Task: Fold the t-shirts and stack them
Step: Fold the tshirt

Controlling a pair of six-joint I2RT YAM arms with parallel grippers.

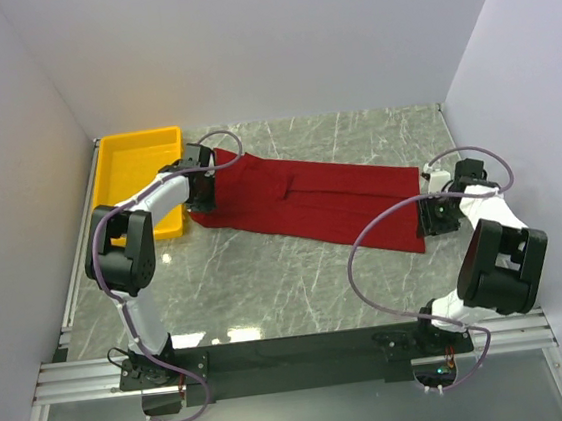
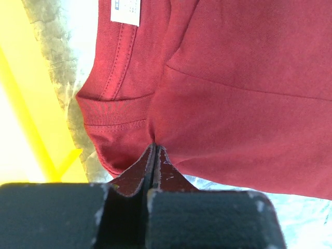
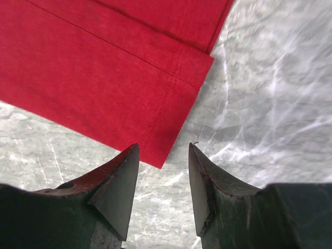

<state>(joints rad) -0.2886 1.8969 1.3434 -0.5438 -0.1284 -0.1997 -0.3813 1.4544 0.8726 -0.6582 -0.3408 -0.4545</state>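
While the left gripper (image 2: 154, 150) is pinching cloth, the dark red t-shirt (image 1: 310, 202) is lying flat on the marble worktop (image 1: 299, 289), folded lengthwise into a long narrow band.

Long axis is running diagonally, from the far left beside the yellow tray (image 1: 142, 175) to the nearer right. Collar end is pointing left, toward the tray; the white neck label (image 2: 126, 11) is showing inside the collar in the left wrist view. Hem end is pointing right. A lengthwise crease is running down the middle of the band.

Left gripper: jaws are pressing together on a pucker of the shirt's edge close to the collar, with the tray just beside it.

Right gripper (image 3: 163, 148): jaws are standing apart, holding nothing, hovering over bare worktop at the hem end. The near hem corner is sitting just ahead of the gap between its fingertips. Whether the tips are touching the worktop cannot be told.
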